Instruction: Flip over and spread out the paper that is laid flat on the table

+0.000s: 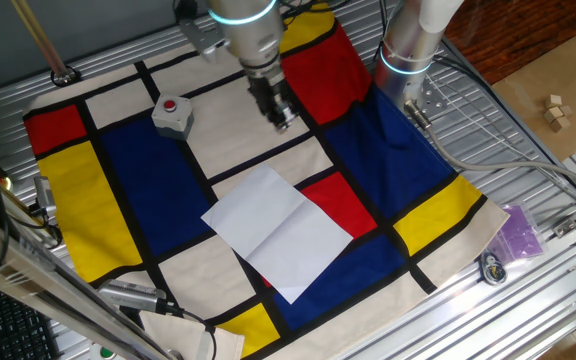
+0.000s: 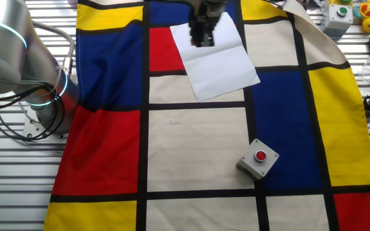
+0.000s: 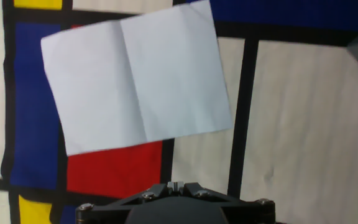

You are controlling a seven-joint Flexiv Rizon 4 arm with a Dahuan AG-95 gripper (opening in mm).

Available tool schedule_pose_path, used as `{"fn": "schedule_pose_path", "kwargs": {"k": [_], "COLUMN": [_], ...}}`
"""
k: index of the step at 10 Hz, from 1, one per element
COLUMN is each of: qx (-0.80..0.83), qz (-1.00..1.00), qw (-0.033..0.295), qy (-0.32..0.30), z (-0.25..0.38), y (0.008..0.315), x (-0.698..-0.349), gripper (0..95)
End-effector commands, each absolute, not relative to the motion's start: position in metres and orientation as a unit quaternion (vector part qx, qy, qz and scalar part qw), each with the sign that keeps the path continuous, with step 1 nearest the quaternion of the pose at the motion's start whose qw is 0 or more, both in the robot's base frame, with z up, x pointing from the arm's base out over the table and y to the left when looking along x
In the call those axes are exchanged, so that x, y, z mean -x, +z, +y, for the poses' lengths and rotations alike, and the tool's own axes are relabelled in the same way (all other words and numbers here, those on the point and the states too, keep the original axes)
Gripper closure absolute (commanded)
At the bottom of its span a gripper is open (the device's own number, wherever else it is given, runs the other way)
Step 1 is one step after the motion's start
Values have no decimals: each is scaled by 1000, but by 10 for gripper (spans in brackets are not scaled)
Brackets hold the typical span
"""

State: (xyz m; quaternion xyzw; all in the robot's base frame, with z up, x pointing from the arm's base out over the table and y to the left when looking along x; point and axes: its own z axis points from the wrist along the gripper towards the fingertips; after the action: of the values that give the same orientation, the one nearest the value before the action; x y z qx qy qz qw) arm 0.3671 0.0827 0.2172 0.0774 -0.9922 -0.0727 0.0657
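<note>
One creased paper (image 1: pixel 278 232) flat on table (image 1: pixel 528 150) cloth, jaws together, above & clear of it.

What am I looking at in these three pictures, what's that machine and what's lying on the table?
It is a robot arm ending in a two-finger pincer. Two pictures come from fixed cameras on different sides of the table; the third comes from a camera on the hand, looking down. On the colourful block-patterned cloth lies a white paper, flat, with a crease across its middle. A grey box with a red button sits nearby. The pincer hangs above the cloth, apart from the paper, its fingers together, holding nothing.
</note>
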Motion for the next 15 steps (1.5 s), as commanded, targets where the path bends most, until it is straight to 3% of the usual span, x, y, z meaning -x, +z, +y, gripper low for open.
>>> {"fn": "schedule_pose_path", "kwargs": {"k": [1,9,12,15], "qx": [-72,-60,-78,-98], "qz": [-994,-995,-995,-994], "qw": [48,48,54,53], "qy": [-64,-61,-18,-13], "z": [87,89,88,88], "y": [200,160,161,161], "x": [-364,-381,-384,-384], "gripper": [950,950,950,950]}}
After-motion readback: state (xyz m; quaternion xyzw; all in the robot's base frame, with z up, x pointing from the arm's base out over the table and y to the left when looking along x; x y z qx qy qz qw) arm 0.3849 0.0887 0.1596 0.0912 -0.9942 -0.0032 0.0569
